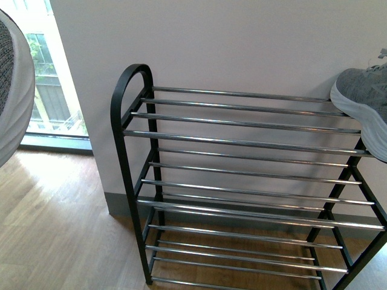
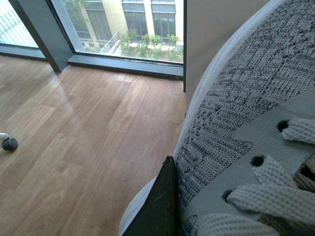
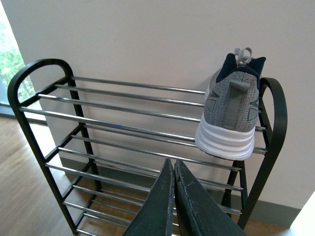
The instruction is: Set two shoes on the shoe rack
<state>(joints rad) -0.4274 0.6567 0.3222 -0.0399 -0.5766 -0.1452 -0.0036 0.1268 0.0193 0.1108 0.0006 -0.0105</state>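
The black shoe rack (image 1: 130, 78) with silver bars stands against the white wall. One grey sneaker (image 1: 364, 103) sits on its top tier at the right end, heel (image 3: 230, 118) out over the front bar. The second grey sneaker (image 1: 11, 90) hangs in the air at the far left of the front view, left of the rack. My left gripper is shut on it; one dark finger (image 2: 157, 206) presses its knit side (image 2: 236, 98). My right gripper (image 3: 173, 162) is shut and empty, in front of the rack and left of the placed sneaker.
A floor-to-ceiling window (image 1: 48, 78) lies left of the rack, with wood floor (image 1: 54, 223) in front of it. A small dark caster (image 2: 9, 143) stands on the floor. The rack's lower tiers (image 1: 242, 232) hold nothing.
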